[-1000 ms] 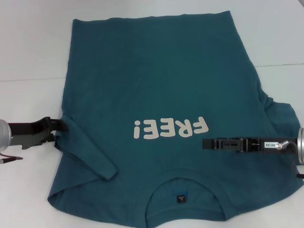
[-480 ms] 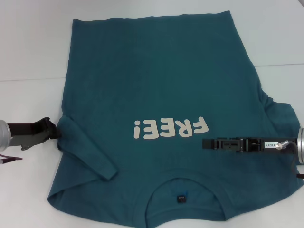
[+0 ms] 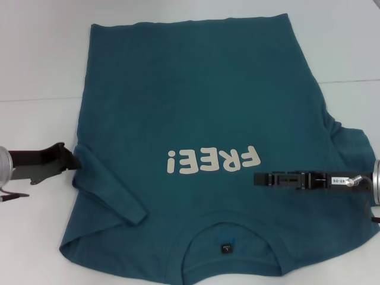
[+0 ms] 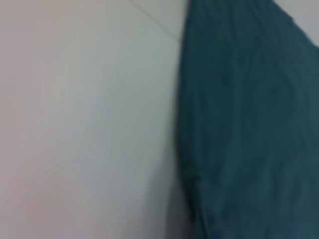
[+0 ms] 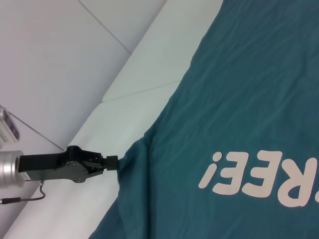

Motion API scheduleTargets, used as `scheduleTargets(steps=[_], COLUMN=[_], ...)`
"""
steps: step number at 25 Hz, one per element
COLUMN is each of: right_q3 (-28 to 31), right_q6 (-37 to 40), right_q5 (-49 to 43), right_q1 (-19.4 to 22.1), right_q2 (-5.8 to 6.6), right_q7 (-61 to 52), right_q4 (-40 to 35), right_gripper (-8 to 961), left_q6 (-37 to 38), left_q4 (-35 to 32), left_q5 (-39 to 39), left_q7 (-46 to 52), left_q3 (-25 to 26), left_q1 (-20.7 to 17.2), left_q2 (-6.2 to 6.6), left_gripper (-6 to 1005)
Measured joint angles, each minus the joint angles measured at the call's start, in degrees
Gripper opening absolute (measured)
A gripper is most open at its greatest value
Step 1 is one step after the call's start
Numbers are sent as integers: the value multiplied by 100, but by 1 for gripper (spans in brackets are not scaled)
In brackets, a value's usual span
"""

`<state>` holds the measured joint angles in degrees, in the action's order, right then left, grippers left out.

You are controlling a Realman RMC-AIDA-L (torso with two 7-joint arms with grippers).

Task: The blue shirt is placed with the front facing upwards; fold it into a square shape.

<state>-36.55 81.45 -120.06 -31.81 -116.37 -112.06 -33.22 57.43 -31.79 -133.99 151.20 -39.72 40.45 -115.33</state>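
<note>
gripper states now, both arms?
Left gripper: at the folded left sleeve edge of the dark teal-blue cotton T-shirt; whether it grips the cloth is unclear.
Right gripper: over the shirt; whether open or closed cannot be told.

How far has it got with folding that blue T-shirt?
Only the start. One sleeve of the blue shirt already lies folded in over the body. The left gripper sits at that folded edge; whether it grips the cloth is unclear. The right gripper hovers over the chest by the lettering. The other sleeve still sticks out, and the body remains spread flat, not squared.
</note>
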Motion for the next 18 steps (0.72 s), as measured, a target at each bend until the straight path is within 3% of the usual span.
scheduleTargets(steps=[8, 18], right_q3=[8, 8], right_q6=[-6, -6], right_q5=[0, 0], right_q1=[0, -5], right_q2=[-6, -16], right_q7=[5, 9], right_q4=[0, 0], right_gripper=[942, 941], left_q6=[575, -194], left_q4=[-270, 275], left_q5=[671, 695], left_q7=[-108, 158], left_q3=[23, -4], left_q1=[16, 520], left_q2=[-33, 6], left_gripper=[24, 24])
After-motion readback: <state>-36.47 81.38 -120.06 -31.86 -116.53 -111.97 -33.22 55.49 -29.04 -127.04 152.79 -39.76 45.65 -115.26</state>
